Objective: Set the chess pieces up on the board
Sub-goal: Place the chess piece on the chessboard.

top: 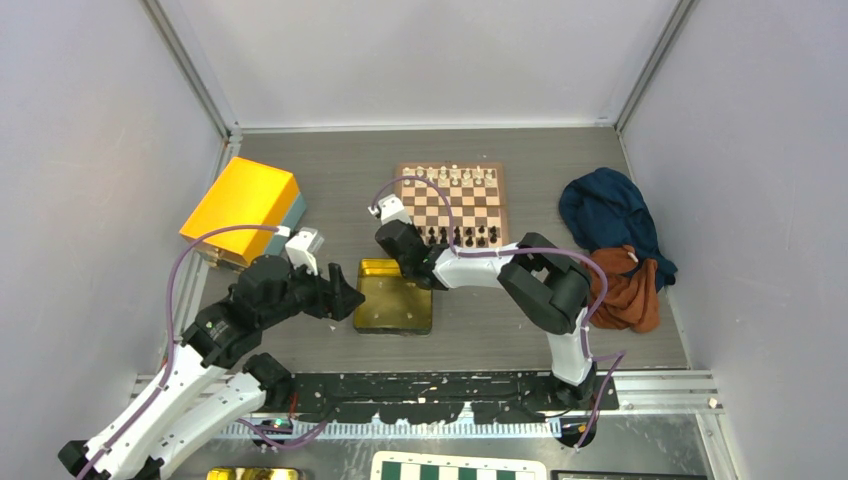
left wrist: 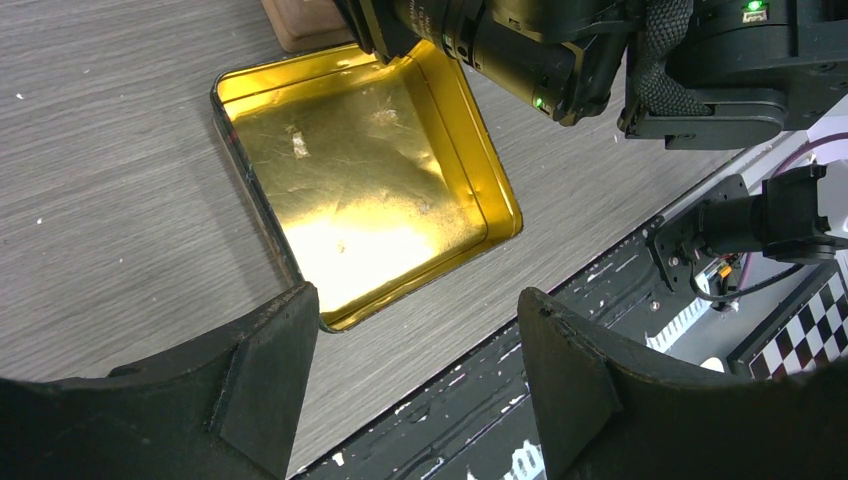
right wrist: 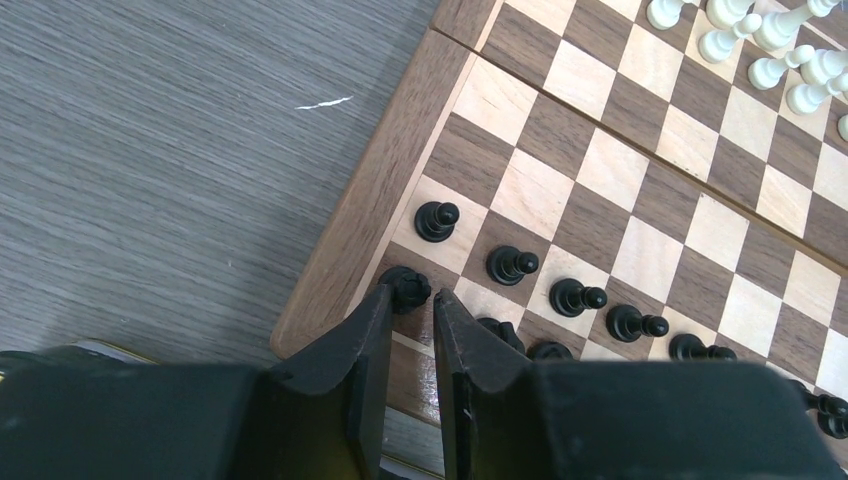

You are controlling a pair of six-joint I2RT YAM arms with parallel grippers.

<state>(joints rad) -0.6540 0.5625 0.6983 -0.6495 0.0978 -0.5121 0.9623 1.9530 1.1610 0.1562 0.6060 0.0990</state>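
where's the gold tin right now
In the top view the gold tin lies open on the table, just nearer than the board's near-left corner, with the left tool at its left edge.

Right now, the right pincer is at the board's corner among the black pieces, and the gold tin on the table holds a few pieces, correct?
Not quite: the gold tin holds no pieces; the left wrist view shows only its bare shiny floor. The right pincer is indeed at the board's corner among the black pieces.
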